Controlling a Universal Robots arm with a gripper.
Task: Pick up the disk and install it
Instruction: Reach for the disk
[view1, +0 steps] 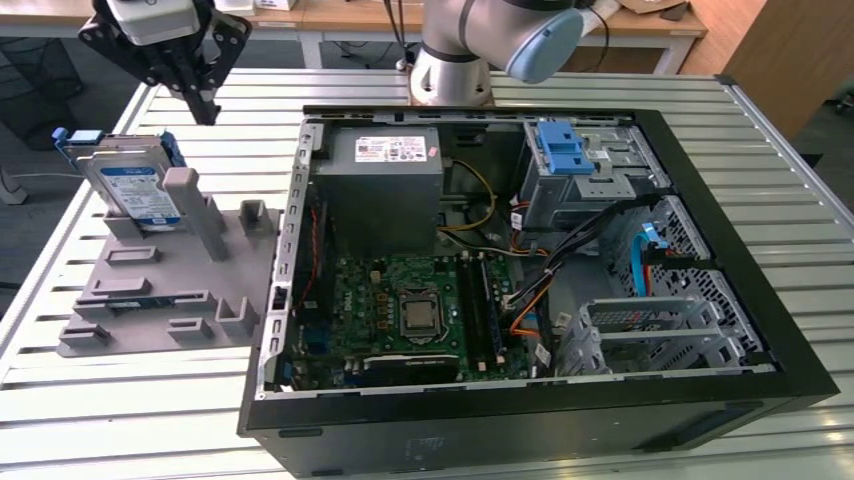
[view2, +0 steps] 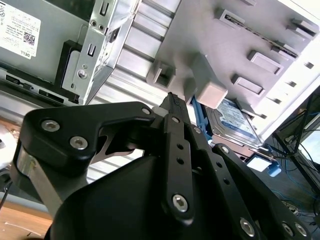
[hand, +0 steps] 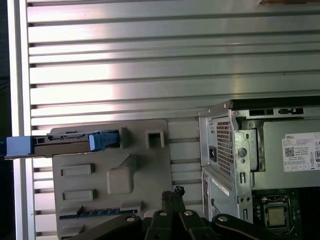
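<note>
**Black claw (view1: 206, 112) hovers, disk not yet picked**

Clenched on nothing, it hangs at one o'clock of the disk (view1: 134, 185) in the exterior view. The disk stands on edge in the grey rack (view1: 147, 300) on the desk (view1: 134, 420). Approach step, I judge; a grasp calls for opening first.

Silver arm (view1: 447, 60), blue joint cap (view1: 545, 45); black pincer (view2: 172, 102), silver screws (view2: 180, 202).

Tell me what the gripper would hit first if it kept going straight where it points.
Probably the grey fixture plate, near its edge beside the computer case; the gripper, tips closed, aims there in the first wrist view. The disk stands well aside. Depth is unclear.
</note>
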